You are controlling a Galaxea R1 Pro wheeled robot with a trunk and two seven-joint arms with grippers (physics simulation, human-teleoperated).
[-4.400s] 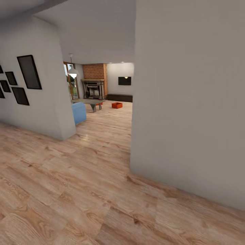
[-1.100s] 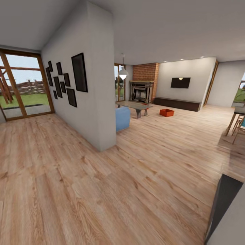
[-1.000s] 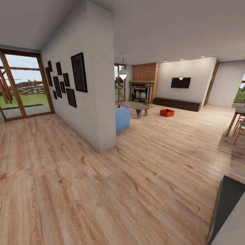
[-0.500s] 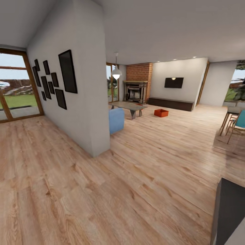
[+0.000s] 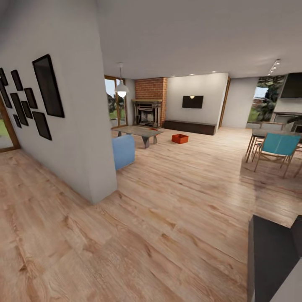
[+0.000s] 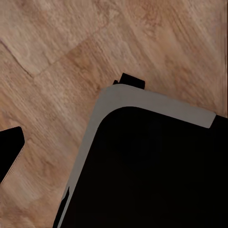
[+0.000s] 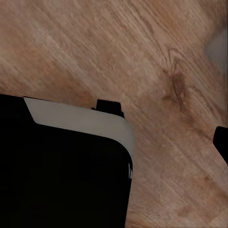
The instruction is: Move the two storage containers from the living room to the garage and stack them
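One orange-red storage container (image 5: 180,139) sits far ahead on the light plank floor of the living room, in front of the low dark TV bench (image 5: 189,127). A small orange-red sliver (image 5: 156,130) shows past the coffee table; I cannot tell whether it is the second container. The brick fireplace (image 5: 147,112) and black wall TV (image 5: 192,101) stand behind them. In each wrist view a single dark fingertip (image 6: 8,152) (image 7: 221,142) pokes in over wood planks beside the robot's black, grey-rimmed base (image 6: 142,102).
A white partition wall (image 5: 79,138) with black picture frames juts out at the left. Beyond it are a blue armchair (image 5: 123,152) and a grey coffee table (image 5: 138,132). A dining table with a teal chair (image 5: 277,147) stands right; a dark cabinet corner (image 5: 272,251) is near right.
The camera has turned right and come forward, so the whole scene slid left. The dining table and teal chair have come into view. The container has not moved.
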